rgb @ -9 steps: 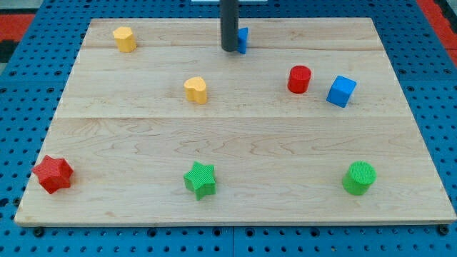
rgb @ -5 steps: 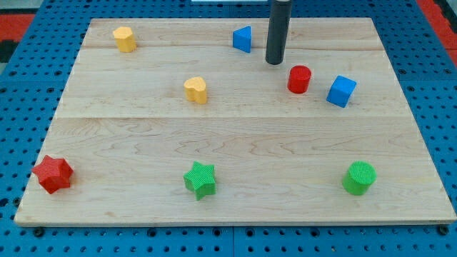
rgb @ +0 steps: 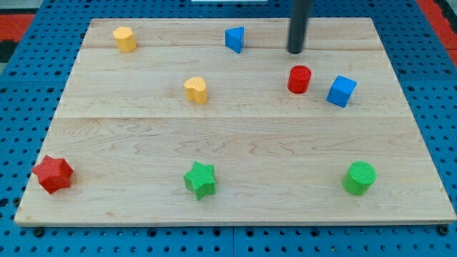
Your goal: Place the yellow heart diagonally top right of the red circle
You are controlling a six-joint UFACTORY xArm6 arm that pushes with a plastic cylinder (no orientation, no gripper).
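Observation:
The yellow heart (rgb: pixel 196 90) lies left of the board's middle, in the upper half. The red circle (rgb: pixel 299 78) stands to its right, well apart from it. My tip (rgb: pixel 295 51) is just beyond the red circle toward the view's top, not touching it, and far to the right of the yellow heart.
A blue cube (rgb: pixel 341 91) sits right next to the red circle. A blue triangle (rgb: pixel 235 38) and a yellow block (rgb: pixel 124 38) lie near the top edge. A red star (rgb: pixel 53 173), a green star (rgb: pixel 201 179) and a green circle (rgb: pixel 358 177) line the bottom of the wooden board (rgb: pixel 235 143).
My tip has moved rightward from beside the blue triangle to just beyond the red circle. The blue triangle has shifted slightly left. The other blocks have not moved.

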